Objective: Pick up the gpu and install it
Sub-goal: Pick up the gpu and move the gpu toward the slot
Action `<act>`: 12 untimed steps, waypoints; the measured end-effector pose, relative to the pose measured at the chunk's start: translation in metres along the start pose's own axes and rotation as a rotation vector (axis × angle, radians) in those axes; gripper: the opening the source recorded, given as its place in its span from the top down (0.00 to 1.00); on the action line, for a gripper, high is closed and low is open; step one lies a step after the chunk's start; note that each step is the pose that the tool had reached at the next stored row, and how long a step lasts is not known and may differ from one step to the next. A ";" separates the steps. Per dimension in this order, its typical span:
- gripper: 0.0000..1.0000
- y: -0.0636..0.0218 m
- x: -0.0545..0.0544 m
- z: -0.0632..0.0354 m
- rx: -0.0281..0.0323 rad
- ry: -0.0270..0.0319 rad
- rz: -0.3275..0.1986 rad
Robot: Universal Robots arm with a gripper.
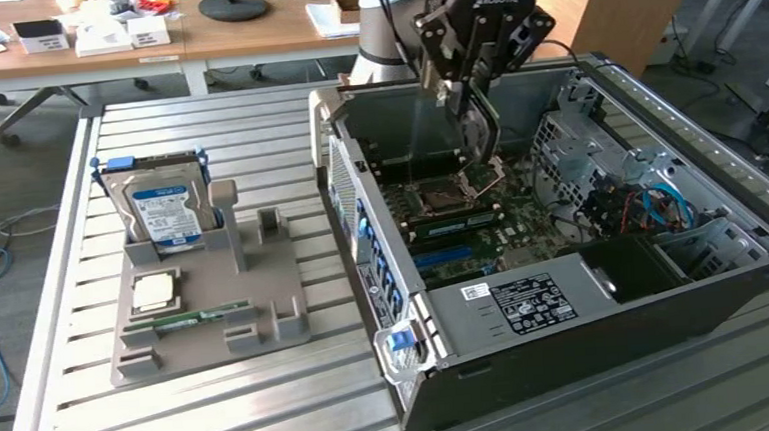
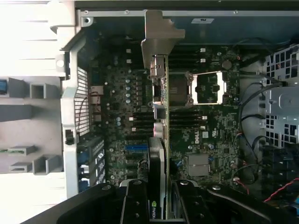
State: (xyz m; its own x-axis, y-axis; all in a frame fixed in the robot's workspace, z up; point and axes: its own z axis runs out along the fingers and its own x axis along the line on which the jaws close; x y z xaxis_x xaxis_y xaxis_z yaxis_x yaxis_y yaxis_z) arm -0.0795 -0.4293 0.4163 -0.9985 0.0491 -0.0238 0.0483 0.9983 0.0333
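The gpu [image 1: 483, 134] hangs on edge over the open computer case [image 1: 657, 299], above the motherboard [image 1: 520, 227] near the CPU socket. My gripper [image 1: 468, 82] is shut on its upper edge. In the wrist view the gpu [image 2: 159, 140] shows edge-on, with its silver end bracket [image 2: 161, 35] pointing toward the case's rear wall. My gripper [image 2: 160, 191] clamps the card between two black fingers [image 2: 135, 203]. The motherboard [image 2: 210, 135] with its blue slot [image 2: 136, 148] lies below the card. I cannot tell whether the card touches a slot.
A grey fixture [image 1: 203, 317] on the slatted metal table [image 1: 76, 415] holds an upright hard drive [image 1: 167, 211], a CPU chip [image 1: 156, 290] and a RAM stick [image 1: 203, 317]. Cables [image 1: 652, 209] and drive bays crowd the case's far side. A wooden desk [image 1: 146, 35] stands behind.
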 end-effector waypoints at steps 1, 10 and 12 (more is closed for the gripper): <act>0.73 0.0002 -0.004 0.0001 0.0000 0.0000 0.000; 0.73 0.0017 -0.034 0.0009 -0.0005 0.0000 0.000; 0.73 0.0020 -0.041 0.0011 -0.0006 0.0000 0.000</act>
State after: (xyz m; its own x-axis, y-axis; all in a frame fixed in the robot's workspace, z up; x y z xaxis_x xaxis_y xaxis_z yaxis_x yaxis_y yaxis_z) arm -0.0389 -0.4293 0.4163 -0.9985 0.0491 -0.0238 0.0483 0.9983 0.0339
